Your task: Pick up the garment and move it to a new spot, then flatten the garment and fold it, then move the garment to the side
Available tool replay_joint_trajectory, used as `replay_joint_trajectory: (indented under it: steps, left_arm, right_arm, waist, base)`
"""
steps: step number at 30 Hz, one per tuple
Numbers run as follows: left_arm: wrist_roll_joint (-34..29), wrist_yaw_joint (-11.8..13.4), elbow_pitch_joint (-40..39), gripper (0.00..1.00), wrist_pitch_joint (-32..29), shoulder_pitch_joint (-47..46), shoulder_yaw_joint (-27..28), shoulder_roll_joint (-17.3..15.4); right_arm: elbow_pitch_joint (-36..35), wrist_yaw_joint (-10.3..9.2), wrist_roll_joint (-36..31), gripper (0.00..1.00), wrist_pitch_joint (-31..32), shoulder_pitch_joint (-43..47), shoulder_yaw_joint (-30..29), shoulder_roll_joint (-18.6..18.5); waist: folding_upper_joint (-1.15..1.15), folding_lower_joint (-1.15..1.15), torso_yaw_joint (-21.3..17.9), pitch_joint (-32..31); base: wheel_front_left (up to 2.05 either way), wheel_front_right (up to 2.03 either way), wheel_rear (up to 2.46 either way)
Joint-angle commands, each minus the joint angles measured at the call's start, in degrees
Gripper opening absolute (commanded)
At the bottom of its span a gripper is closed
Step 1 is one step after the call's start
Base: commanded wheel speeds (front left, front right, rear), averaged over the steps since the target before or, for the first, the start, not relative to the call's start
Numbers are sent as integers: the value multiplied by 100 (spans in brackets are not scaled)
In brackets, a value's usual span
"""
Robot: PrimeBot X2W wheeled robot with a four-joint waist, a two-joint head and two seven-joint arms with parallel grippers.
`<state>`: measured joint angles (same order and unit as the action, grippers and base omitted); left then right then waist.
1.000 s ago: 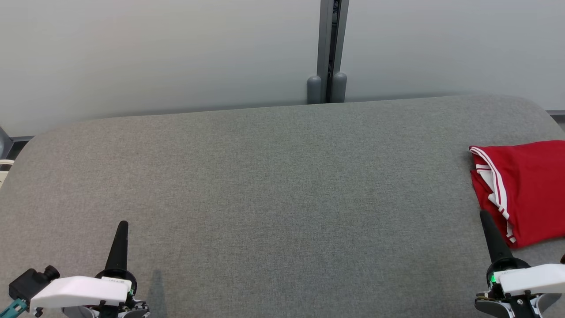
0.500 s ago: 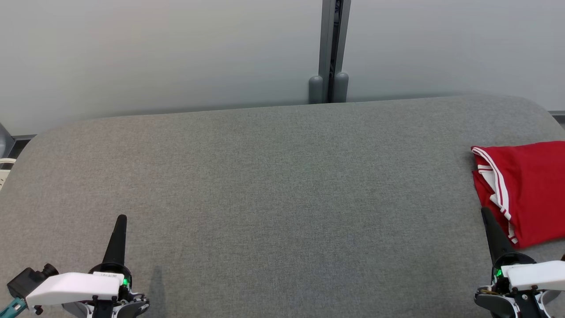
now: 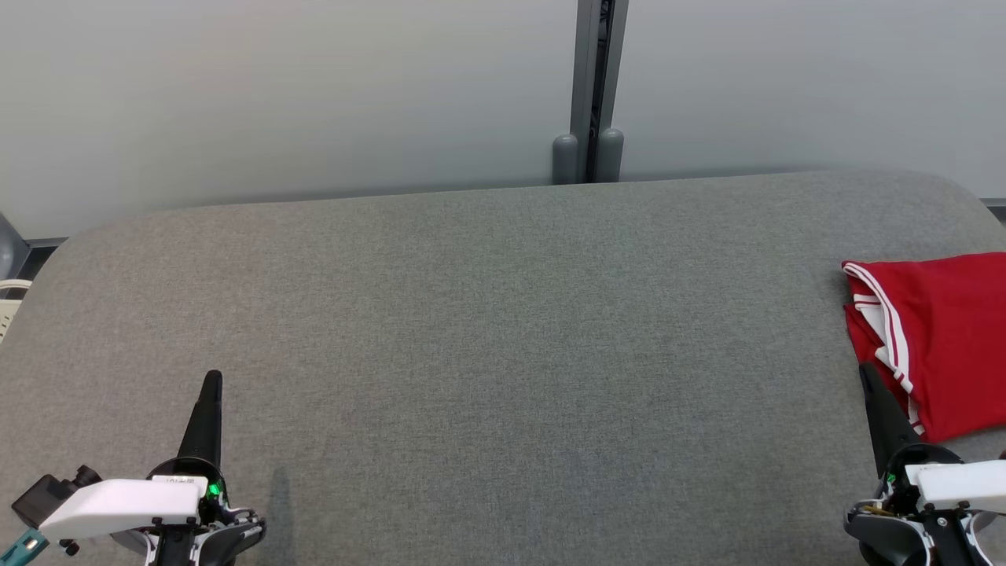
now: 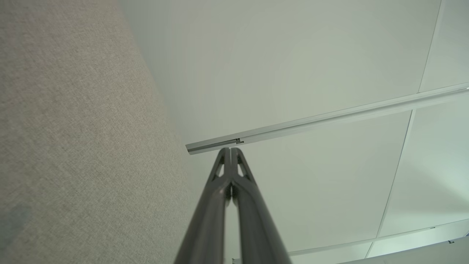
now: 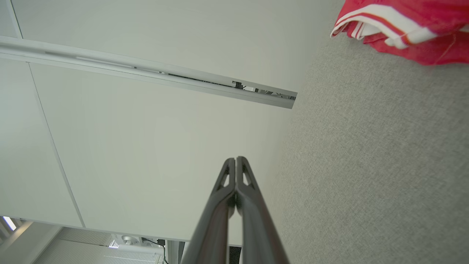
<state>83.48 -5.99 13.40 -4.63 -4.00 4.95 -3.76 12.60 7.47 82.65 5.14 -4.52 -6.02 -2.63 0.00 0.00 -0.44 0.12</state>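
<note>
Head view looks down on a grey fabric-covered surface (image 3: 503, 330) with a pale wall (image 3: 275, 94) behind it, split by a grey upright post (image 3: 595, 79). The garment (image 3: 939, 342), red with white stripes along one edge, lies folded at the far right of the surface, cut off by the picture's right edge. The right gripper (image 3: 867, 371) sits at the lower right, its two dark fingers pressed together with nothing between them, near the garment's closest corner. Right wrist view shows the cloth off to the upper right, apart from the fingertips. The left gripper (image 3: 211, 379) sits at the lower left, well apart from the garment, its fingers likewise closed on nothing
</note>
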Motion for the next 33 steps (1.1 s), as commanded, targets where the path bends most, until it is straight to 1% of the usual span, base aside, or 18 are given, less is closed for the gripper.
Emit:
replay_joint_trajectory:
  steps: [1, 23, 33]
  left_arm:
    - [118, -34, -9, 0, -28, -124, 48, -11]
    - [898, -170, 75, 0, -204, -274, 185, 89]
    - [896, -170, 74, 0, -209, -267, 181, 89]
  right_arm:
    - [16, 4, 110, 0, 44, -87, -24, -45]
    - [157, 4, 1000, 0, 160, -202, -66, -45]
    - [156, 4, 977, 0, 155, -198, -66, -45]
  waist:
    - [0, 0, 2, 0]
    - [0, 0, 43, 6]
    - [0, 0, 44, 6]
  base:
    - [0, 0, 0]
    - [0, 0, 0]
    - [0, 0, 0]
